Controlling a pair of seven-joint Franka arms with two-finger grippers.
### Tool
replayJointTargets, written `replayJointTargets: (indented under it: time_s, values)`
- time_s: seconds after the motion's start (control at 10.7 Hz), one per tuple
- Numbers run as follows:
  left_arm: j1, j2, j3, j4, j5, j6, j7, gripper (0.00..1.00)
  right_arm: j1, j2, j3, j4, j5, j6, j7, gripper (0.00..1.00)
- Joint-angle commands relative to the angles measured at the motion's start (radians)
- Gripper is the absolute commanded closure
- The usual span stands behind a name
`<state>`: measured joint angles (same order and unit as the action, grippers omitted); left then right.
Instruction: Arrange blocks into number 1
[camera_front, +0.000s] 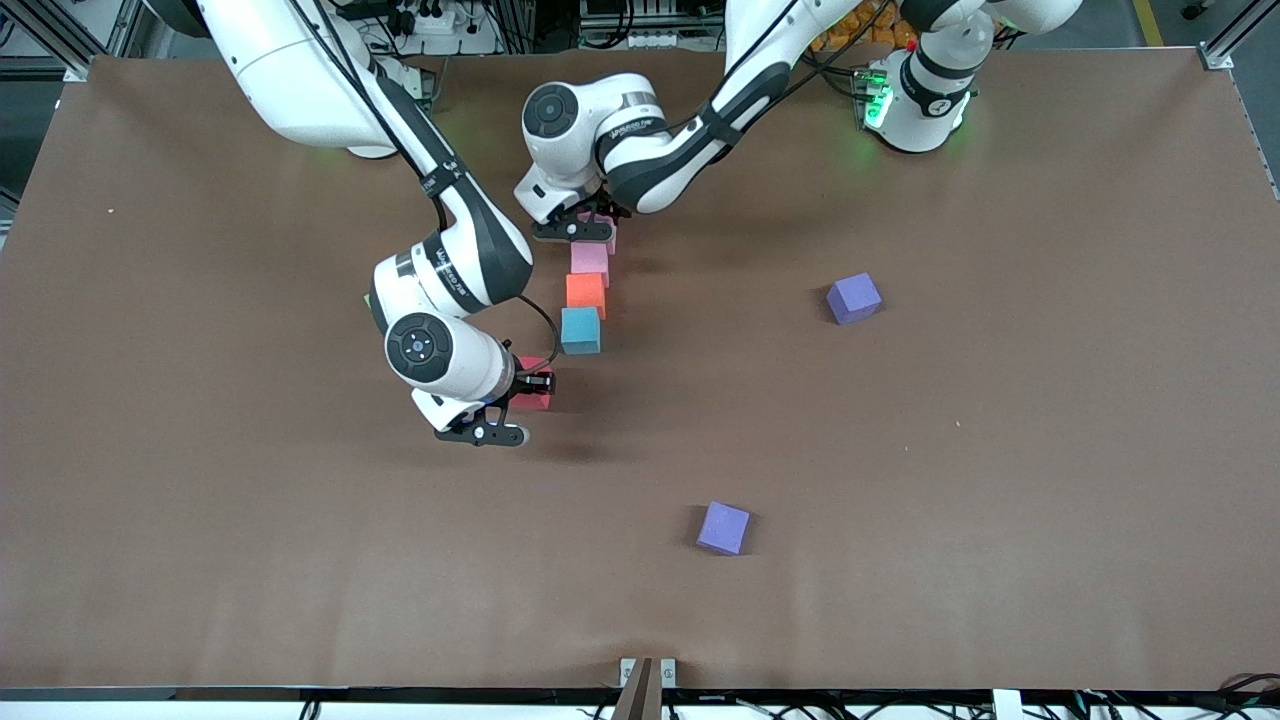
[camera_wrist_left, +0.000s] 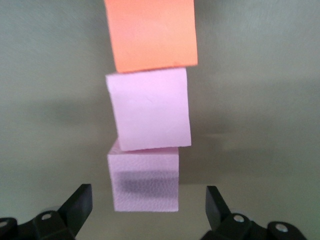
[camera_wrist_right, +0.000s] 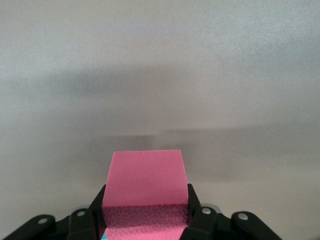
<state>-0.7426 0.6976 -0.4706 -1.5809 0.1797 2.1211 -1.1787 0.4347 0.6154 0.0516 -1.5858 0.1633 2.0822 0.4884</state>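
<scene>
From the front view we see a brown bench (camera_front: 1000, 450) with a straight line of blocks near its middle. Farthest from the camera sits a pink block (camera_front: 605, 236), mostly covered by the left claw (camera_front: 572, 231), which hangs low over it. Next in line, touching it, comes a second pink block (camera_front: 590, 259), then the orange block (camera_front: 585, 293), then the light blue block (camera_front: 581, 330), each nearer to the camera than the last. The right claw (camera_front: 510, 408) sits just beside the light blue block, toward the right arm's end of the bench, and the red block (camera_front: 534, 390) shows between its fingers. Two purple cubes lie well apart from the line: one purple cube (camera_front: 854, 298) toward the left arm's end, the other purple cube (camera_front: 724, 527) nearer the camera.

In the left wrist view we see the left claw (camera_wrist_left: 149, 205) spread wide, its fingertips (camera_wrist_left: 80, 202) standing clear on either side of the first pink block (camera_wrist_left: 145, 182) without touching it. The second pink block (camera_wrist_left: 149, 109) touches that one, and the orange block (camera_wrist_left: 152, 32) touches the second in turn.

In the right wrist view we see the right claw (camera_wrist_right: 145, 210) pinching the red block (camera_wrist_right: 146, 185), its fingers (camera_wrist_right: 194, 206) pressed against the block's two sides, with bare bench surface around it.
</scene>
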Motion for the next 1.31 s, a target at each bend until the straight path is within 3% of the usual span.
replayJointTargets:
  time_s: [0.0, 0.56, 0.93, 1.21]
  values:
    - [0.060, -0.073, 0.001, -0.025, 0.020, -0.058, -0.001, 0.00, -0.002, 0.018, -0.001, 0.038, 0.015, -0.025, 0.009, 1.00]
    - [0.299, -0.182, 0.000, -0.122, 0.024, -0.084, 0.219, 0.00, 0.004, 0.020, -0.001, 0.038, 0.015, -0.022, 0.012, 1.00]
    - [0.540, -0.210, 0.000, -0.096, 0.059, -0.085, 0.399, 0.00, 0.053, 0.056, -0.001, 0.052, 0.010, -0.016, 0.021, 1.00]
    - [0.638, -0.256, 0.000, -0.085, 0.061, -0.104, 0.424, 0.00, 0.076, 0.087, -0.001, 0.090, 0.005, -0.016, 0.018, 1.00]
